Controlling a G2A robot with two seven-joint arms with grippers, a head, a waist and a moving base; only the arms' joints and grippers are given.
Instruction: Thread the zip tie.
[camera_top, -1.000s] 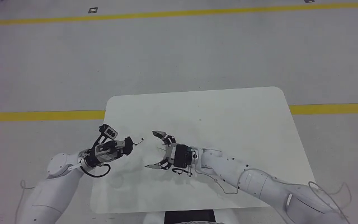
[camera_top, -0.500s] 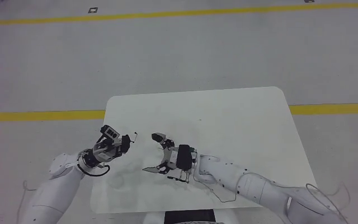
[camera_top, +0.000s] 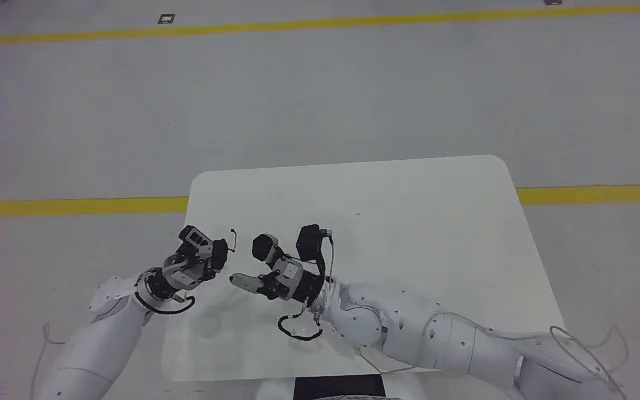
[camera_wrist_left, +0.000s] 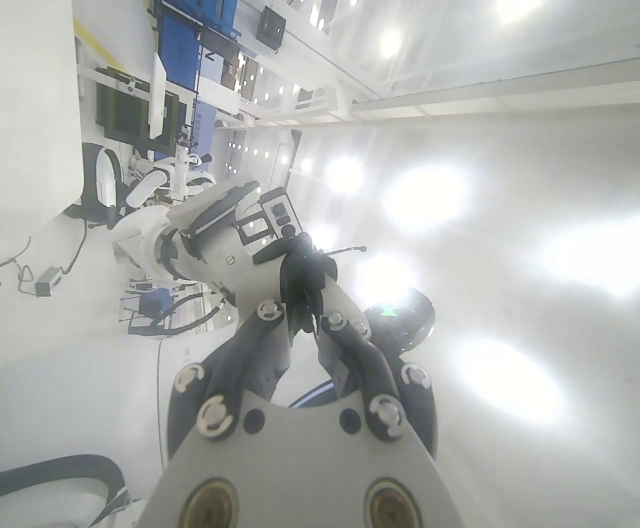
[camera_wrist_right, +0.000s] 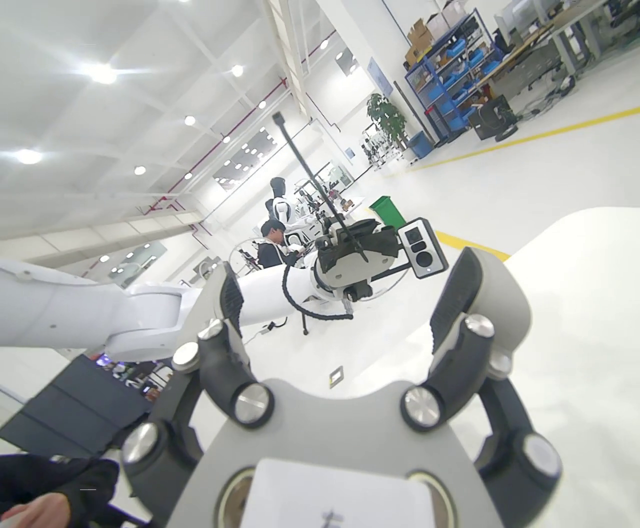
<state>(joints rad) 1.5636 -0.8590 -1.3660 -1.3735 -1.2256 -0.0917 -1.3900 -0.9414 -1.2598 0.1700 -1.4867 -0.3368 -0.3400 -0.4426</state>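
Pre-threading: lower left, the left gripper (camera_top: 221, 256) pinches the zip tie (camera_wrist_right: 309, 170); the right gripper (camera_top: 250, 264), fingers (camera_wrist_right: 452, 295) spread, likely must next catch its free end.

Even overhead light is washing the white bench (camera_top: 440, 200) bright and flat in the top view. In the left wrist view, ceiling lamps (camera_wrist_left: 425, 192) are blooming into broad white glare, hazing the background; in both wrist views straight ceiling beams (camera_wrist_left: 490, 85) are bowing.
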